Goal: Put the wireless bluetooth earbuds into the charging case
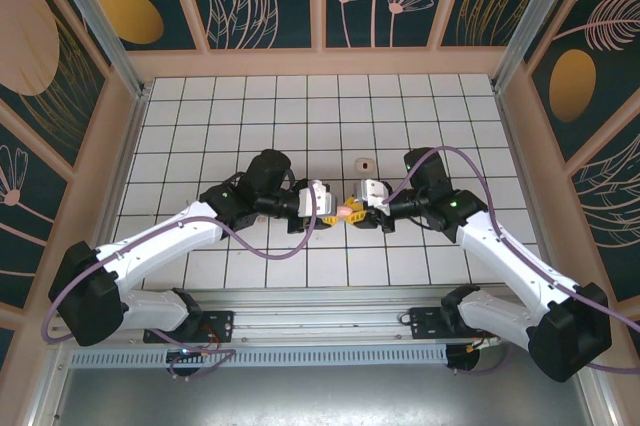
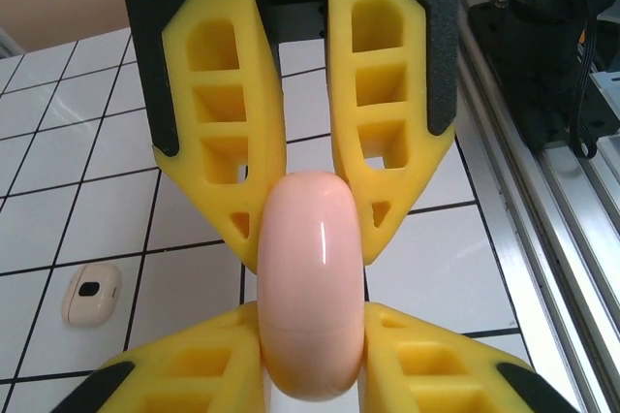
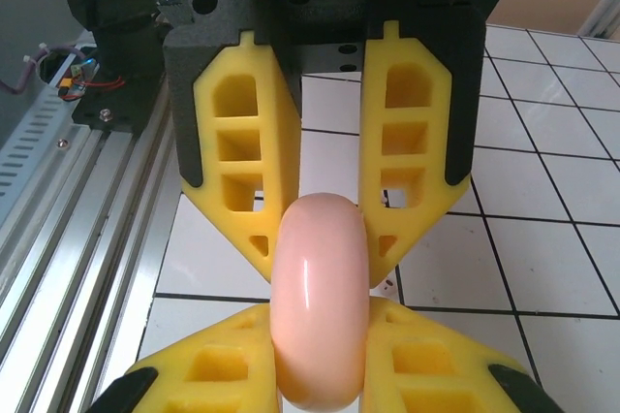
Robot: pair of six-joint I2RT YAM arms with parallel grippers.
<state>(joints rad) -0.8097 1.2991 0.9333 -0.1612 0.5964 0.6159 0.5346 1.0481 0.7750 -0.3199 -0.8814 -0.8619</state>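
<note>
The pink charging case (image 1: pixel 345 212) is held edge-on above the tiled floor, lid closed, gripped from both sides. My left gripper (image 1: pixel 333 208) is shut on its left end, with the case (image 2: pixel 310 287) squeezed between the yellow fingers (image 2: pixel 184 374). Facing it, my right gripper (image 1: pixel 358 208) is shut on the other end of the case (image 3: pixel 320 297). One earbud (image 1: pixel 366 164), a small cream piece with a dark spot, lies on a tile just behind the grippers, also seen as the earbud (image 2: pixel 90 293). The second earbud is out of view.
The white tiled floor (image 1: pixel 250 126) stretches back to wooden walls on three sides. A metal rail (image 1: pixel 320 321) carrying the arm bases runs along the near edge. The rail (image 3: pixel 77 200) lies some way from the grippers.
</note>
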